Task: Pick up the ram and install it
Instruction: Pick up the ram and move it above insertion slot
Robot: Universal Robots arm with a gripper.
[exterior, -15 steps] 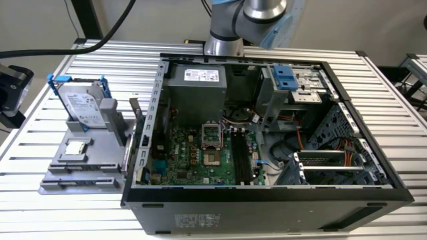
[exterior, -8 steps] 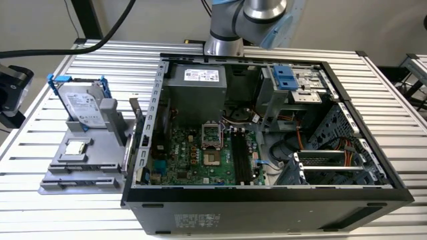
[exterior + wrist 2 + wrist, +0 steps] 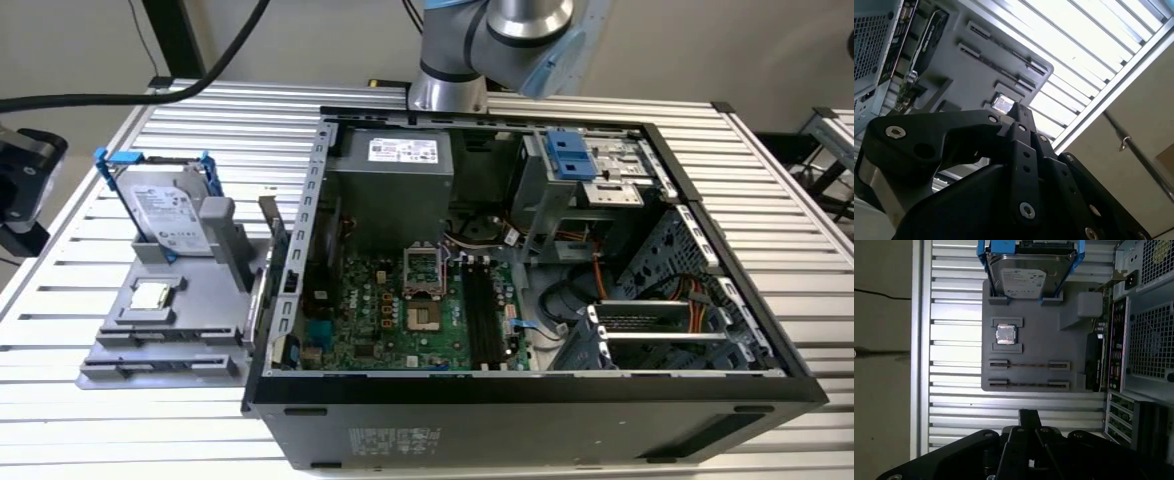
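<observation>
The end effector (image 3: 1028,414) looks clenched in both wrist views, tips pressed together with nothing between them, so it's carrying zilch. It hangs over the slatted counter (image 3: 954,405), just off the edge of the gray tray (image 3: 1074,375), not touching anything on it. The nearest thing to it is the ram (image 3: 1029,385), a thin dark stick parked on edge between two little holders on that tray. A second stick (image 3: 1029,364) sits in the same kind of holder just beyond. Further out on the tray there's a processor chip (image 3: 1005,334) in its pocket, then the hard drive (image 3: 1026,277) standing in its blue bracket.

Progress-wise this reads as square one. The ram isn't picked up, and in the exterior view the long black memory slots (image 3: 483,318) on the motherboard inside the open case (image 3: 534,420) look empty, though that's a judgement call. So the grab, the carry and the seating are all left.

As for writing, the hard drive has a white label, the power supply (image 3: 394,195) wears a white sticker, and the case front has a printed patch. None of the print can be made out.
</observation>
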